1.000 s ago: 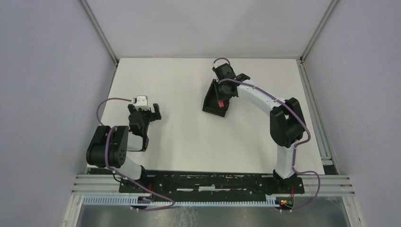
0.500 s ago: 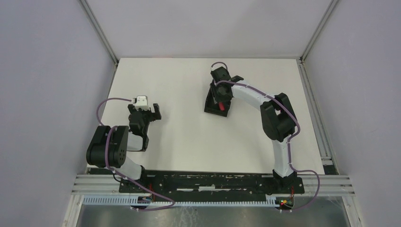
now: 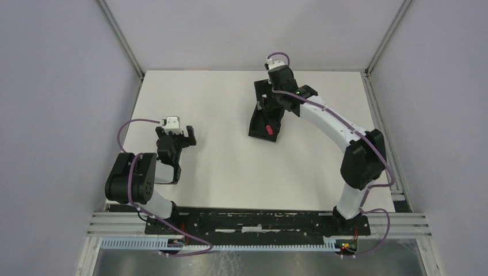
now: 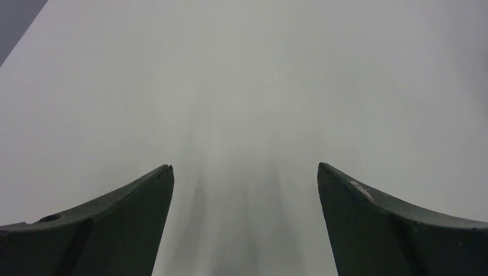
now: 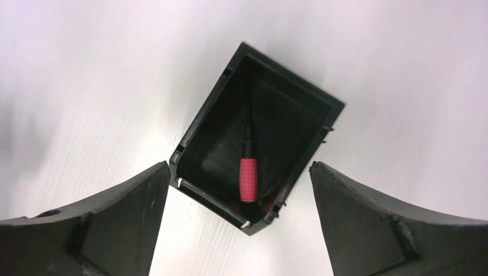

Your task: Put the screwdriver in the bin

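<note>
- Top external view: we count two claws, one bin, one screwdriver.
- Our left claw gapes wide over the white surface.
- That black, low-walled bin holds the screwdriver: ribbed red handle, thin black shaft.
- Our right claw hangs spread above it, empty.

The table is a white, matte rectangle, closed in by grey walls on the left, far and right sides. A black mounting plate on metal rails runs along its near edge. Only 1 thing lies directly on the table: the bin, black and open-topped. It sits right of the middle in the far half, turned askew to the table's edges, with a soft shadow beside it.
</note>
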